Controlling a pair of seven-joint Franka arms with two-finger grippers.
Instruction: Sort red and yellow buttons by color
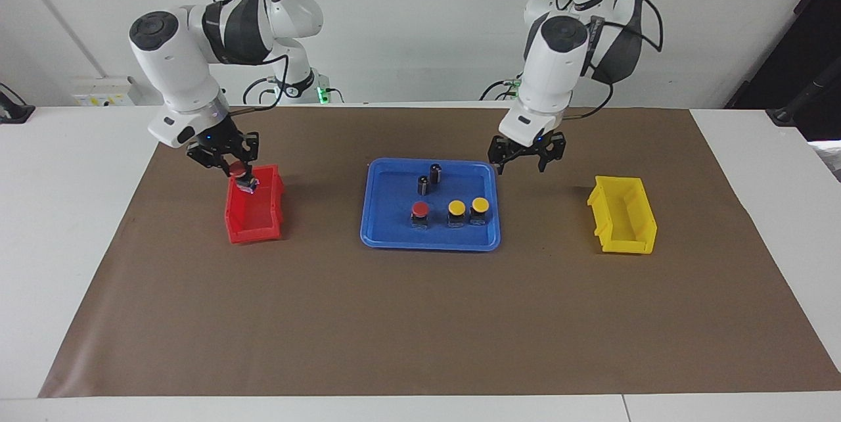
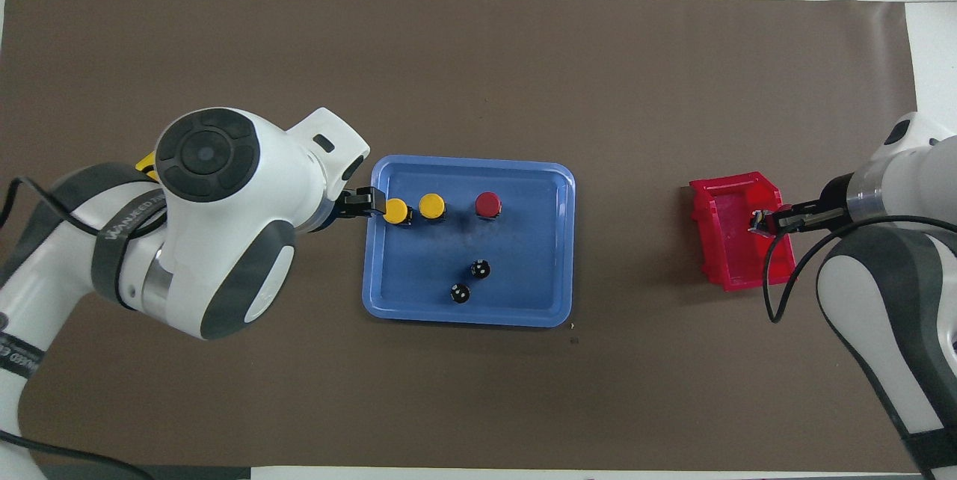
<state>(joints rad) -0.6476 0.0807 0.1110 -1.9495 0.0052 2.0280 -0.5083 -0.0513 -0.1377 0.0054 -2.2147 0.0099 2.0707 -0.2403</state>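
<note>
My right gripper [image 1: 240,177] is shut on a red button [image 1: 236,170] and holds it over the red bin [image 1: 253,225], near the middle of the bin's length; the gripper also shows in the overhead view [image 2: 764,223]. In the blue tray [image 1: 394,238] stand one red button [image 1: 420,210] and two yellow buttons [image 1: 456,208] [image 1: 480,204] in a row. My left gripper [image 1: 526,162] is open and empty, up in the air over the tray's corner toward the left arm's end. The overhead view shows it [image 2: 368,203] beside the yellow button [image 2: 396,210].
Two dark capless cylinders [image 1: 435,172] [image 1: 423,184] stand in the tray, nearer to the robots than the buttons. A yellow bin [image 1: 624,218] sits toward the left arm's end of the table. In the overhead view the left arm covers most of it.
</note>
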